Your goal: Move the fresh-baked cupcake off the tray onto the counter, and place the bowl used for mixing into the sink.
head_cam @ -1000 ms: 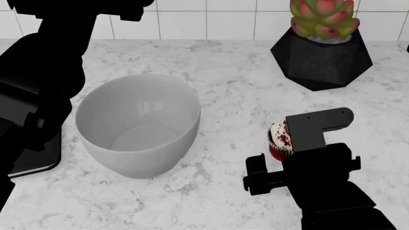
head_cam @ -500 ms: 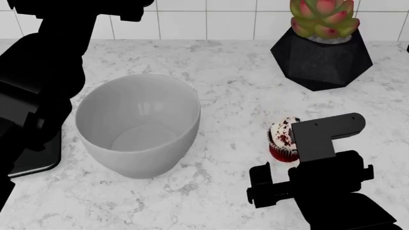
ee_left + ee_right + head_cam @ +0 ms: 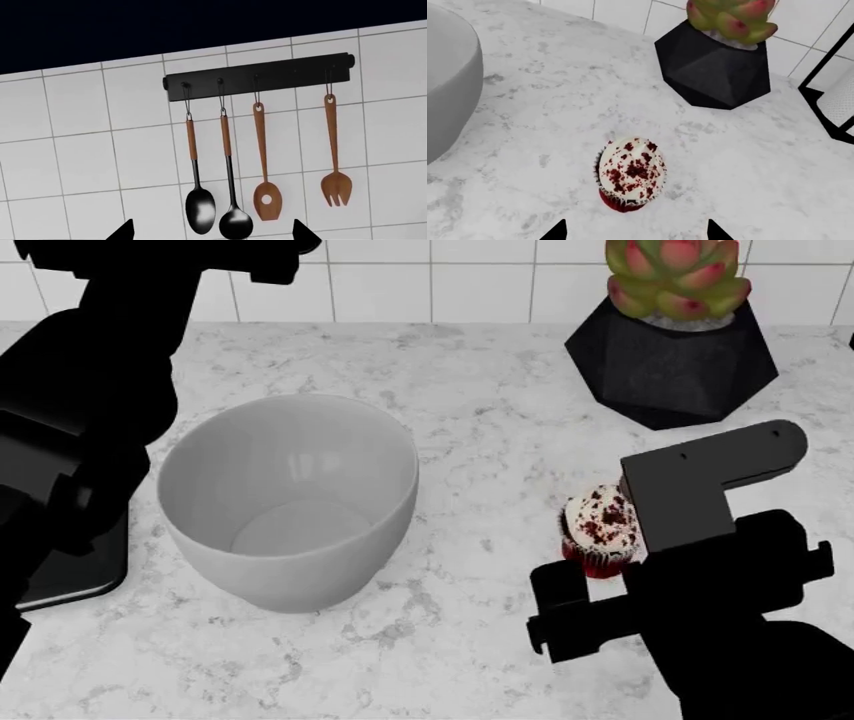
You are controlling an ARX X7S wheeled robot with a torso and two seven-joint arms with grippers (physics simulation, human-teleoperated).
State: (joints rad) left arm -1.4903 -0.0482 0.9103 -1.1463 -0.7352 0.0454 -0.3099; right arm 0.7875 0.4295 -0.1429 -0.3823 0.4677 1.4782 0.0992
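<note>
Two arms | right gripper (image 3: 634,231): above cupcake (image 3: 603,530), fingers spread wide, empty | cupcake upright on counter (image 3: 494,420), right of bowl (image 3: 287,500) | left gripper: raised toward wall, fingers apart, empty

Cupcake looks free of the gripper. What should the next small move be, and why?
Probably lower the right gripper and grasp the cupcake. The cupcake stands upright on the counter, off the tray, with the fingertips apart and raised clear of it; the bowl sits empty on the counter, not in a sink.
</note>
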